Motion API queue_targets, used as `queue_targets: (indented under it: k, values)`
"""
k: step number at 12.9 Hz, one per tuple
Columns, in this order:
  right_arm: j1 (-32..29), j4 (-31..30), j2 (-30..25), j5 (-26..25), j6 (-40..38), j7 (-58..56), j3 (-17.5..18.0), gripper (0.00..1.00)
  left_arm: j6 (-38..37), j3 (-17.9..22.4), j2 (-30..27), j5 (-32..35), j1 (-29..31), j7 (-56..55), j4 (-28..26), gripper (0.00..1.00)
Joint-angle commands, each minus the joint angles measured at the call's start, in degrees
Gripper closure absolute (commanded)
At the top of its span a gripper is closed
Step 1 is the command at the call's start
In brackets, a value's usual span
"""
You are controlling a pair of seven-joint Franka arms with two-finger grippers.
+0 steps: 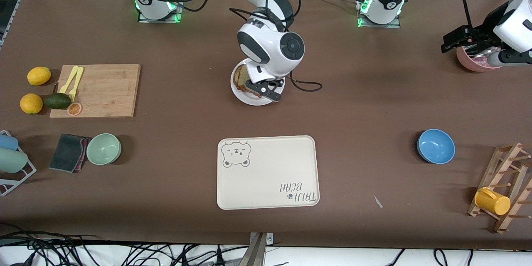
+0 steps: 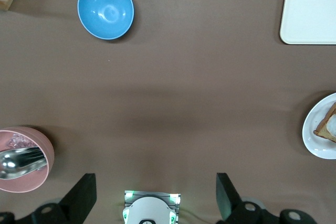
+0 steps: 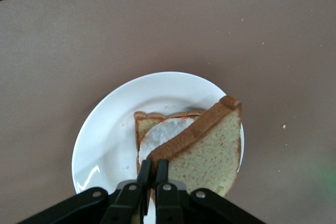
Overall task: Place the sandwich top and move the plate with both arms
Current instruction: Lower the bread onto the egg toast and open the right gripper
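Right wrist view alone shows the right gripper (image 3: 153, 174) pinching the bread slice (image 3: 210, 153), tilted over the egg slice (image 3: 163, 132) on the plate (image 3: 100, 145); left gripper (image 2: 155, 195) waits, fingers spread, near the pink bowl (image 2: 31, 174).

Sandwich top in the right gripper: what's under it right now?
Under the tilted sandwich top, held by the right gripper, sits the egg-topped slice on the white plate. The rest of that slice is covered.
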Motion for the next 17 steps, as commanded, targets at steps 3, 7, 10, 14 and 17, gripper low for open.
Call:
queue_targets:
  k: [3, 7, 10, 14, 17]
  values:
    - [0.27, 2.94, 1.95, -0.35, -0.76, 0.71, 1.30, 1.00, -0.87, -0.18, 0.45, 0.11, 0.35, 1.42, 1.14, 0.00]
    - [1.41, 1.98, 1.95, -1.05, 0.57, 1.50, 2.80, 0.08, -0.87, -0.18, 0.54, 0.11, 0.35, 1.33, 1.05, 0.00]
    - [0.62, -0.47, 0.03, -0.62, 2.23, -0.77, 1.84, 0.01, -0.87, -0.26, 0.80, 0.11, 0.35, 1.33, 1.05, 0.00]
    - [-3.06, -9.60, -10.67, -0.53, 2.32, -9.11, -0.88, 0.01, -0.87, -0.26, 1.33, -0.15, 0.26, 1.33, 1.05, 0.00]
    - [-7.54, -17.43, -19.21, 0.86, 10.47, -10.18, -5.36, 0.01, -0.43, -0.53, 2.73, -0.68, 0.17, 1.07, 1.05, 0.00]
